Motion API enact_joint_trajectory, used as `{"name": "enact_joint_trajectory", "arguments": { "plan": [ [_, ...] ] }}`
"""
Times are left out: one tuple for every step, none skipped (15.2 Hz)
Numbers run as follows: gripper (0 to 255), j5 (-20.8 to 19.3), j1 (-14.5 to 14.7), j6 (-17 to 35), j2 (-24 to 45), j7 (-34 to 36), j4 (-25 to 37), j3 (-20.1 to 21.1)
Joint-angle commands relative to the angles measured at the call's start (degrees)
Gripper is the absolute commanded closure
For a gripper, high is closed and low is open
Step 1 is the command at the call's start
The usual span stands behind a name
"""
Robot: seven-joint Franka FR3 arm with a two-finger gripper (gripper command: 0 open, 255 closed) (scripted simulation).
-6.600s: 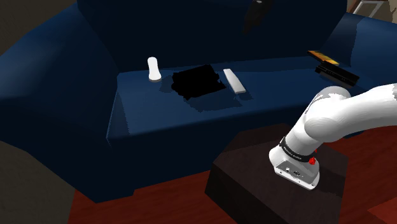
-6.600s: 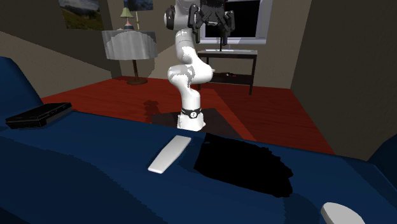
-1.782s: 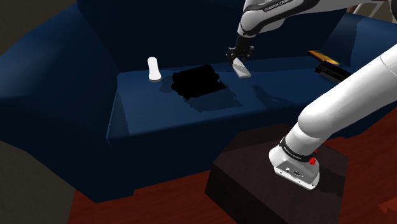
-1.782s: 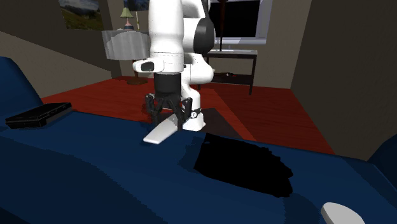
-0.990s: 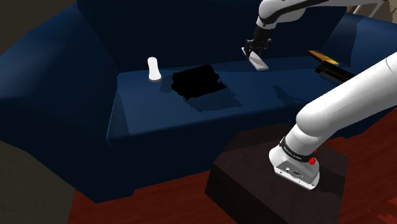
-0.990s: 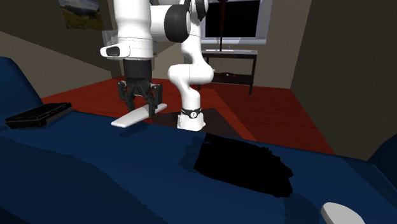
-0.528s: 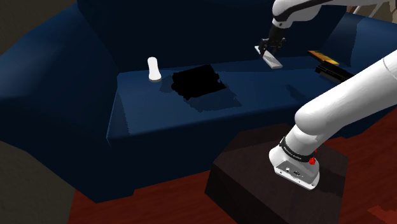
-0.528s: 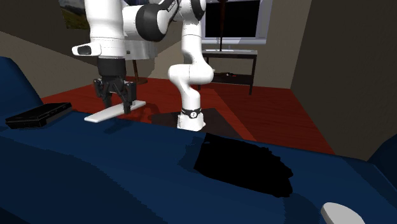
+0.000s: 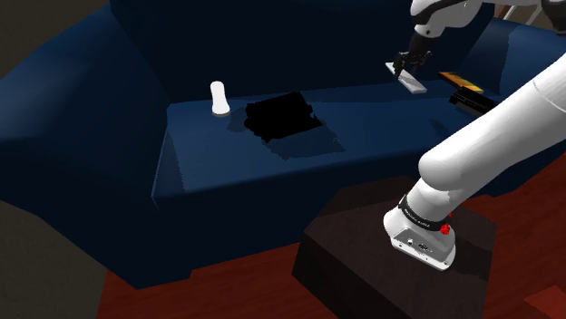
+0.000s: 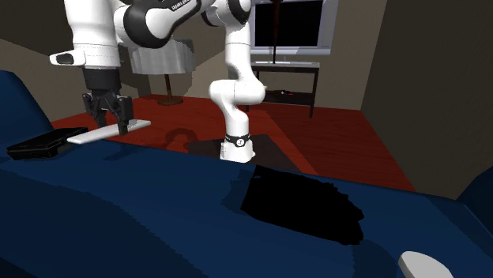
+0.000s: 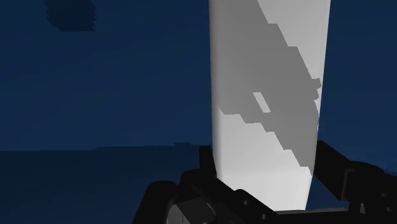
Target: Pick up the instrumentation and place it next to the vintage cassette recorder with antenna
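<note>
Shoulder view, upper right of frame: jaws closed on a flat white slab-shaped instrument [image 9: 408,78], gripping it across its width, near its middle. Slab held roughly level, raised off the seat cushion of the dark blue sofa [image 9: 127,100].

Wrist view: slab [image 11: 267,95] runs straight out from between the two black fingers [image 11: 334,167], one pressed to each long edge. Blue cushion behind it.

Second exterior view, left of frame: slab [image 10: 99,134] hangs under the white arm [image 10: 95,31], one end pointing at the flat black box-shaped recorder [image 10: 47,144] lying on the sofa. The two are near each other; contact cannot be told.

Shoulder view: recorder [image 9: 472,95] has a separate orange item behind it, just right of the slab.

Other items:
- Ragged black patch [image 9: 283,116] mid-seat, well left of the jaws.
- Small white rounded object [image 9: 218,98] beyond the patch, further left.
- Dark box stand [image 9: 363,254] on red floor [image 9: 227,290], lower right.
- Second exterior view, background: table lamp [image 10: 162,59], dark screen [image 10: 288,24] on a low table.

Nothing lies between slab and recorder.
</note>
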Motion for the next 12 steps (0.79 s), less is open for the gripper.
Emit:
{"name": "enact_joint_trajectory", "arguments": {
  "plan": [
    [255, 1.0, -0.6, -0.2, 2.0, -3.4, 2.2, -2.1],
    [255, 1.6, -1.0, -0.3, 3.1, -5.2, 3.4, -3.1],
    [255, 2.4, -1.3, -0.5, 4.3, -7.0, 4.6, -4.2],
    [255, 3.2, -1.7, -0.8, 5.6, -8.9, 6.0, -5.2],
    [255, 4.1, -2.1, -1.0, 7.0, -10.8, 7.4, -6.2],
    [255, 5.2, -2.5, -1.3, 8.4, -12.7, 8.9, -7.2],
    [255, 6.3, -3.0, -1.7, 9.9, -14.7, 10.4, -8.1],
    [255, 7.5, -3.6, -2.1, 11.5, -16.6, 12.0, -9.0],
    [255, 8.9, -4.3, -2.5, 13.2, -18.6, 13.7, -9.8],
    [255, 10.3, -5.0, -3.0, 15.0, -20.7, 15.5, -10.5],
    [255, 11.7, -5.8, -3.6, 16.9, -22.7, 17.4, -11.2],
    [255, 13.3, -6.8, -4.3, 18.8, -24.6, 19.3, -11.8]
  ]
}}
